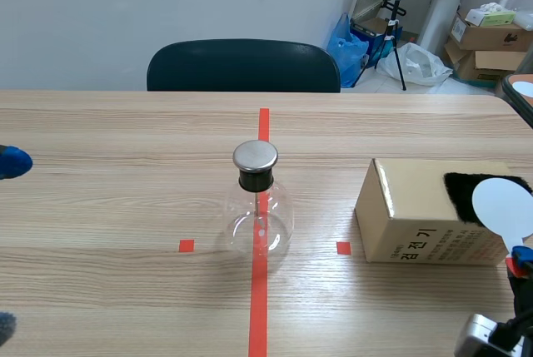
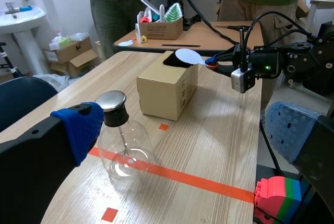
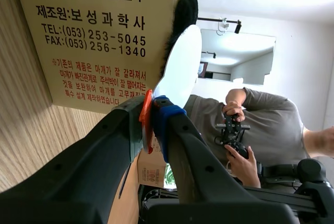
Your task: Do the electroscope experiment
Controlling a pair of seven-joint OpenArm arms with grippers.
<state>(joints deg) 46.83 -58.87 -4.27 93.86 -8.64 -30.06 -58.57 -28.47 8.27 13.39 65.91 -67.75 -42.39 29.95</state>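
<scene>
right pincer [image 3: 148,117] pinching white paddle [image 1: 502,205] at box [image 1: 416,224] top edge | flask [image 1: 259,207] well apart from box | left pincer [image 2: 185,130] spread

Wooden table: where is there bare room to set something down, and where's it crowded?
Bare wood spans the wooden table left of the clear round glass flask with a metal cap, and the far strip toward the dark chair. Crowded on the right: the brown cardboard box, with the right gripper holding a white round paddle over it.
</scene>
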